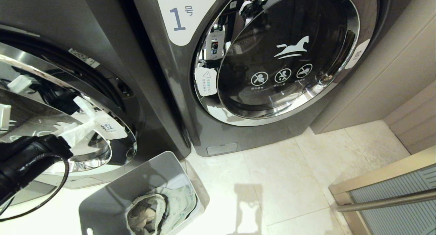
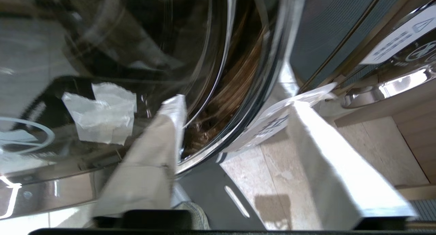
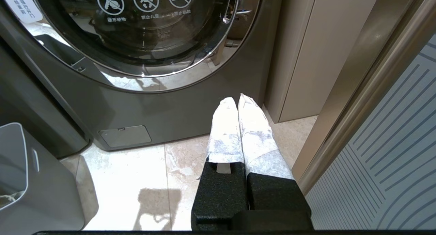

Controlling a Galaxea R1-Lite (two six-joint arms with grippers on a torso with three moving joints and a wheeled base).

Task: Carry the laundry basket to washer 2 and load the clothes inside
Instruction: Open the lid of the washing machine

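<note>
Washer 2 (image 1: pixel 102 41) stands left of the one marked 1; its number label is out of view. Its chrome-ringed glass door (image 1: pixel 51 92) hangs ajar. My left gripper (image 1: pixel 85 121) (image 2: pixel 235 104) is at the door's free edge with its fingers wide apart: one white-wrapped finger (image 2: pixel 153 160) lies on the glass side, the other (image 2: pixel 327 160) outside the rim, by the white pull tab (image 2: pixel 269 122). The grey laundry basket (image 1: pixel 112 201) (image 2: pixel 211 190) sits on the floor just below the door, with the denim clothes (image 1: pixel 160 207) in it. My right gripper (image 3: pixel 238 102) hangs shut and empty over the tiles.
Washer 1 (image 1: pixel 238 75), door closed, fills the middle. A beige cabinet panel (image 1: pixel 374 85) stands to its right. A ribbed glass door with a metal bar (image 1: pixel 391 197) closes off the near right. Pale tiled floor (image 1: pixel 272 187) lies between the basket and that door.
</note>
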